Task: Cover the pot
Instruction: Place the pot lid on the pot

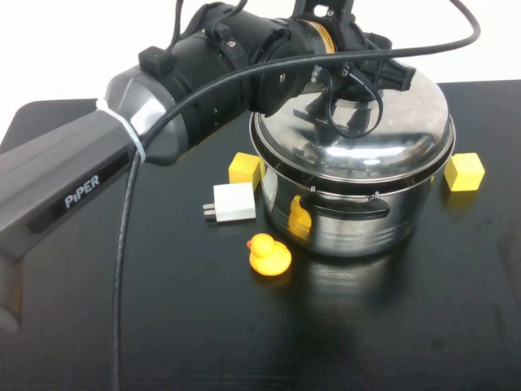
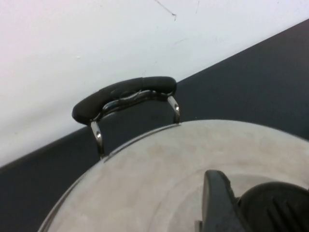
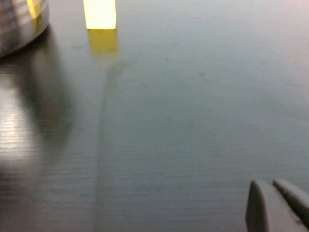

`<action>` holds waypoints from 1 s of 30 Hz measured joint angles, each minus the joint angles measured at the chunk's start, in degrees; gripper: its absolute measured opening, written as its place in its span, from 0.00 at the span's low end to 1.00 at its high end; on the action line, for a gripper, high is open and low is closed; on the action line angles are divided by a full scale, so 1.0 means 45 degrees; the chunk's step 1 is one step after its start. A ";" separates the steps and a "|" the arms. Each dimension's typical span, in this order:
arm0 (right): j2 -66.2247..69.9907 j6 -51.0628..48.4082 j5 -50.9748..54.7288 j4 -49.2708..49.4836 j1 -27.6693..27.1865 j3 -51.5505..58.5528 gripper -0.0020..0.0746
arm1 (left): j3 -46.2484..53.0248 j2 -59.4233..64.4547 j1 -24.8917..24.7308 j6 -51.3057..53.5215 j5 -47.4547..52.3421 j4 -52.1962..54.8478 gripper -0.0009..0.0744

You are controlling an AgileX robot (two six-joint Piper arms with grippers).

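Note:
The steel pot [image 1: 350, 220] stands at the back middle of the black table [image 1: 203, 326], one black loop handle [image 1: 346, 208] facing me. The domed steel lid [image 1: 407, 114] sits on its rim. My left gripper [image 1: 352, 85] reaches over the lid's centre and hides the knob in the high view. In the left wrist view one finger [image 2: 217, 203] presses against the black knob [image 2: 275, 208] above the lid [image 2: 159, 169], with the pot's far handle [image 2: 125, 94] beyond. My right gripper [image 3: 276, 193] is shut and empty, low over bare table beside the pot [image 3: 19, 24]; it does not show in the high view.
A yellow cube [image 1: 245, 169], a white plug adapter [image 1: 230, 202] and a yellow rubber duck [image 1: 268, 255] lie left of and in front of the pot. Another yellow cube [image 1: 463, 172] sits to its right and also shows in the right wrist view [image 3: 100, 13].

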 joint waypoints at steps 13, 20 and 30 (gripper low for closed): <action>0.0000 0.0000 0.0000 0.0000 0.0000 0.0000 0.02 | 0.1286 -0.0106 0.0000 -0.0028 -0.1545 0.0402 0.43; 0.0000 0.0000 0.0000 0.0000 0.0000 0.0000 0.02 | 0.1311 -0.0257 -0.0029 -0.0033 -0.1220 0.0990 0.43; 0.0000 0.0000 0.0000 0.0000 0.0000 0.0000 0.02 | 0.1387 -0.0562 -0.0094 -0.0158 -0.0389 0.1481 0.43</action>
